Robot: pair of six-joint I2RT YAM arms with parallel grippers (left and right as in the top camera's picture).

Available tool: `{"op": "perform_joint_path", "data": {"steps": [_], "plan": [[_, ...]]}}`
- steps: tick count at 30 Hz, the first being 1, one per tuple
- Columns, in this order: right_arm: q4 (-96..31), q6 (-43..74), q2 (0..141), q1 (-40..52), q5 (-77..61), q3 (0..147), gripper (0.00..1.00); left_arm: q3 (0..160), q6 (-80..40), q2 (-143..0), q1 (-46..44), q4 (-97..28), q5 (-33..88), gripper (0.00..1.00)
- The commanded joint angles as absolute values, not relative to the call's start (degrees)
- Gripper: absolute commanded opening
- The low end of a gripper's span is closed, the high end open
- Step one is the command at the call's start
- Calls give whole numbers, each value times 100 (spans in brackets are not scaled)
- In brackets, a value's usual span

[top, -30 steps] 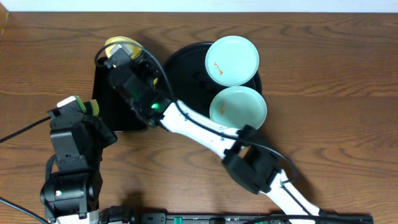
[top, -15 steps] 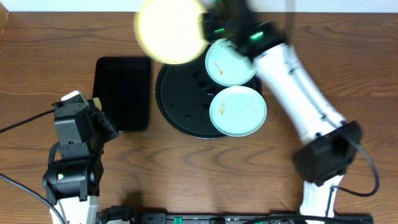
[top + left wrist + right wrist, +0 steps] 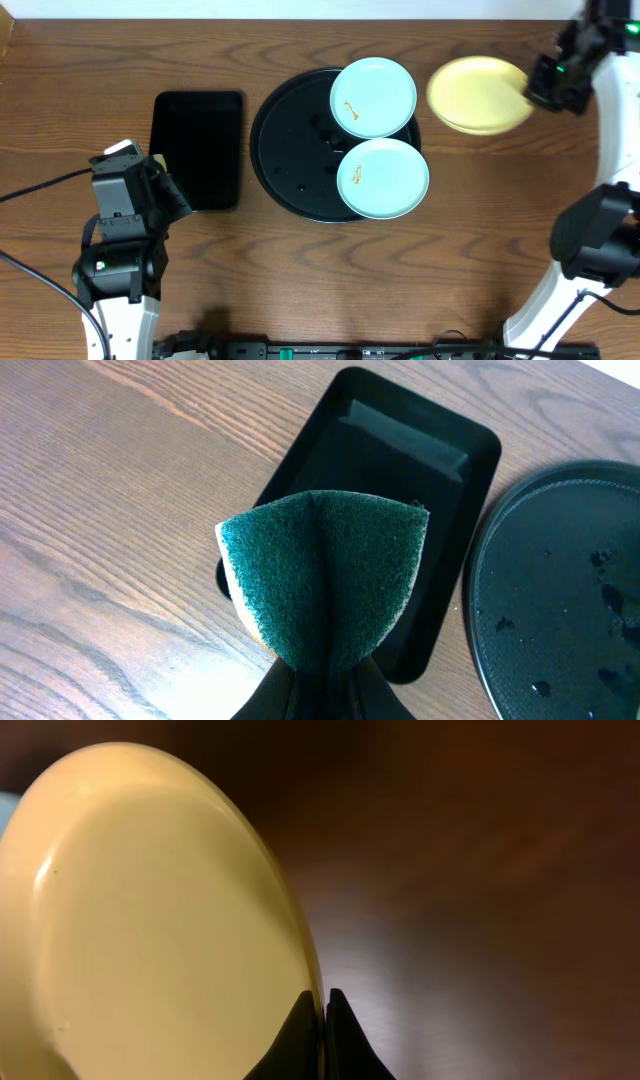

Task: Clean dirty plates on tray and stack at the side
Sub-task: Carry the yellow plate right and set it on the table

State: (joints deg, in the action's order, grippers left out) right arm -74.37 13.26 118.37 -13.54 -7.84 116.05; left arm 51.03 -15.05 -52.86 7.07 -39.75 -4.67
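Two mint-aqua plates with small orange smears lie on the round black tray (image 3: 285,150): one at its far right (image 3: 373,96), one at its near right (image 3: 383,178). My right gripper (image 3: 533,88) is shut on the rim of the pale yellow plate (image 3: 478,94) and holds it above the table, right of the tray. In the right wrist view the yellow plate (image 3: 150,920) fills the left half, its rim pinched between my fingertips (image 3: 321,1020). My left gripper (image 3: 320,685) is shut on a green sponge (image 3: 325,580), near the rectangular tray.
A smaller rectangular black tray (image 3: 197,150) lies left of the round tray; it also shows in the left wrist view (image 3: 390,490). Bare wooden table surrounds both. The round tray's wet surface (image 3: 560,590) shows at the right of the left wrist view.
My right arm has swung from the rectangular tray at the left, over the back of the round tray, to the right side, carrying the yellow plate. The left arm has barely moved.
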Motion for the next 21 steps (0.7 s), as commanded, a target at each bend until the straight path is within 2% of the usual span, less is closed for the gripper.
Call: {"op": "perform_joint_path", "data": {"steps": [1, 9, 12, 14, 16, 18, 21], "plan": [[-7352, 1098, 11789, -1616, -604, 11080, 1, 5107, -1529, -5376, 731, -3951, -447, 9], [-6012, 1041, 11789, -1780, -626, 9605, 1, 5107, -1509, -5448, 731, -3822, -344, 8], [-5631, 1041, 11789, -1776, -624, 9264, 5, 5107, -1509, -5450, 731, -3809, -344, 8], [-5441, 1041, 11789, -1761, -626, 9087, 10, 5107, -1509, -5450, 731, -3806, -346, 8], [-5334, 1041, 11789, -1747, -626, 8978, 22, 5107, -1509, -5459, 731, -3782, -346, 8], [-5341, 1039, 11789, -1743, -626, 8945, 40, 5107, -1509, -5472, 731, -3743, -346, 8], [-5468, 947, 11762, -1745, -797, 9050, 46, 5107, -1509, -5500, 731, -3706, -346, 8]]}}
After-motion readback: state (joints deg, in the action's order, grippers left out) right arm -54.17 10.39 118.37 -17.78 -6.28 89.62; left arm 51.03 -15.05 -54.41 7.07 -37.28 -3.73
